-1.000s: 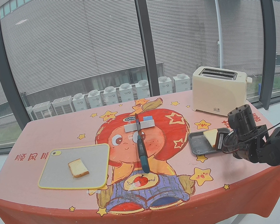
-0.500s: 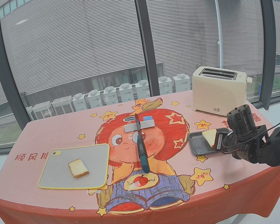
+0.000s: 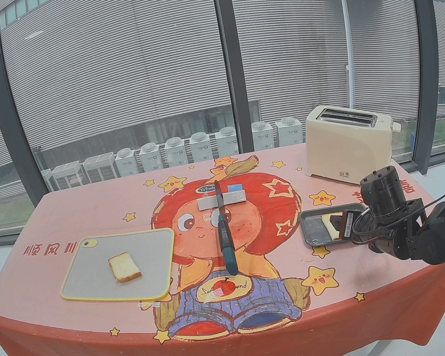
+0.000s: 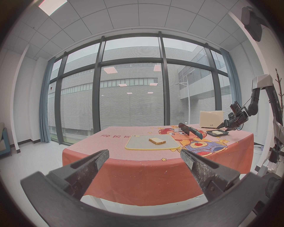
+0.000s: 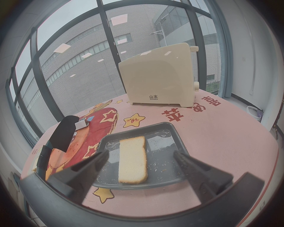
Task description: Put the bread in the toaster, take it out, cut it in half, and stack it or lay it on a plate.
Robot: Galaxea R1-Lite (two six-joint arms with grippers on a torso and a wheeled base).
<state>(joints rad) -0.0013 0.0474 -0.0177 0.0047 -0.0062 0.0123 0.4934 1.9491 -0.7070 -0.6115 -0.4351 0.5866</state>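
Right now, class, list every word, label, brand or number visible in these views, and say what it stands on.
Cream plastic toaster: small dark maker's mark low on its side, left unquoted.
Pink cartoon tablecloth: large red characters by its left edge and more beside the toaster; I can't read them surely.
Printed red apple on the cloth: lettering too small.
No numbers.

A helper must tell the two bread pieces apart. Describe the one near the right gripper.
The cream toaster stands far right on the table. In front of it sits a dark tray; the slice lies flat in it, by the open right gripper. The other bread lies on the yellow-edged board at left.
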